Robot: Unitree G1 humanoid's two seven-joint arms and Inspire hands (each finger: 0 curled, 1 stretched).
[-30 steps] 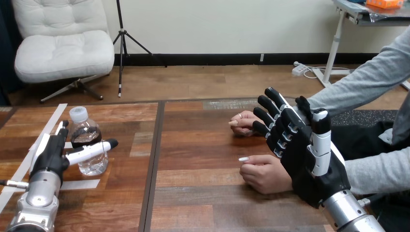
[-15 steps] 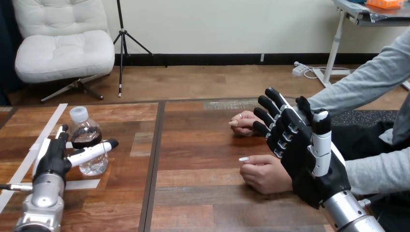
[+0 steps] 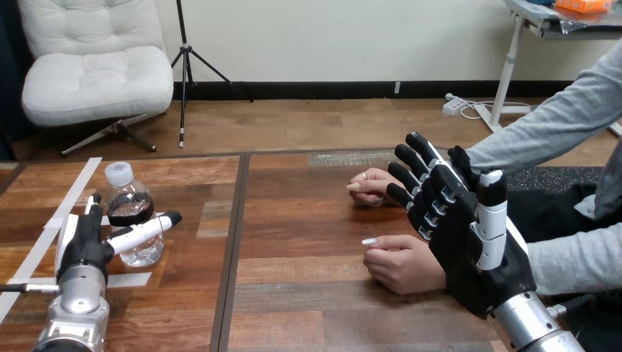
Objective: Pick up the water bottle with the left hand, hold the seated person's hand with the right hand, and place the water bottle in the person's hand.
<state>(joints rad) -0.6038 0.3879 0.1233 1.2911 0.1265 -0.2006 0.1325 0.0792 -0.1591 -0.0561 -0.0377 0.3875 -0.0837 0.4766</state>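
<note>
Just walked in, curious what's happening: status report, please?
Left hand open, fingers and thumb either side of the upright bottle, no grip yet. Right hand open, raised beside the person's nearer hand, not holding it. Nothing in the way.

Bare tabletop (image 3: 293, 242) is lying open between the water bottle (image 3: 132, 213) and the person's nearer hand (image 3: 400, 264), giving a wide lane across the middle. The left robot hand (image 3: 86, 242) is crowding the bottle's near side, thumb stretching across its front. The right robot hand (image 3: 477, 242), fingers (image 3: 412, 158) spread, is standing over the nearer hand's wrist and screening part of the farther hand (image 3: 372, 183).
</note>
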